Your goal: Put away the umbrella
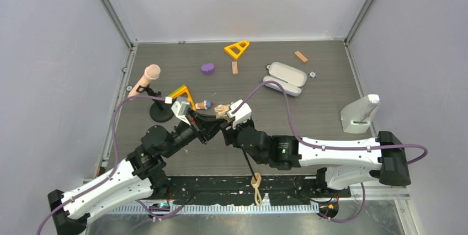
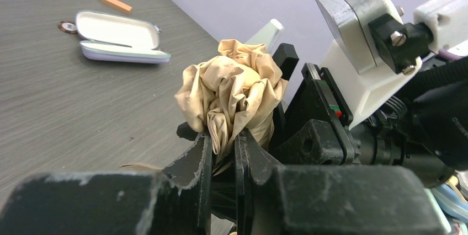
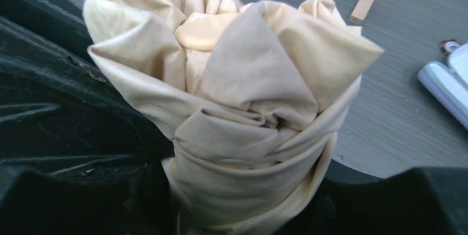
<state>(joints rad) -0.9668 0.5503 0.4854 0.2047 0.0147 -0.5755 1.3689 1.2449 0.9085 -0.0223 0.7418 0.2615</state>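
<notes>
The umbrella's beige canopy (image 1: 222, 110) is bunched up in the air at the table's middle, where both arms meet. Its thin black shaft (image 1: 248, 163) runs toward the near edge and ends in a tan wrist loop (image 1: 256, 186). My left gripper (image 2: 223, 142) is shut on a fold of the canopy (image 2: 232, 89), with fabric pinched between its jaws. My right gripper (image 3: 248, 191) is closed round the twisted canopy bundle (image 3: 243, 108), with dark fingers pressing on both sides. In the top view the two grippers (image 1: 212, 120) (image 1: 227, 119) nearly touch.
A pink-headed microphone (image 1: 152, 73) leans on a black stand (image 1: 161, 115) at the left. An open lavender case (image 1: 286, 77) lies at the back right, and a white holder (image 1: 360, 115) stands at the right. A yellow triangle (image 1: 237, 49), a purple block (image 1: 208, 68) and wooden blocks (image 1: 301, 56) lie at the back.
</notes>
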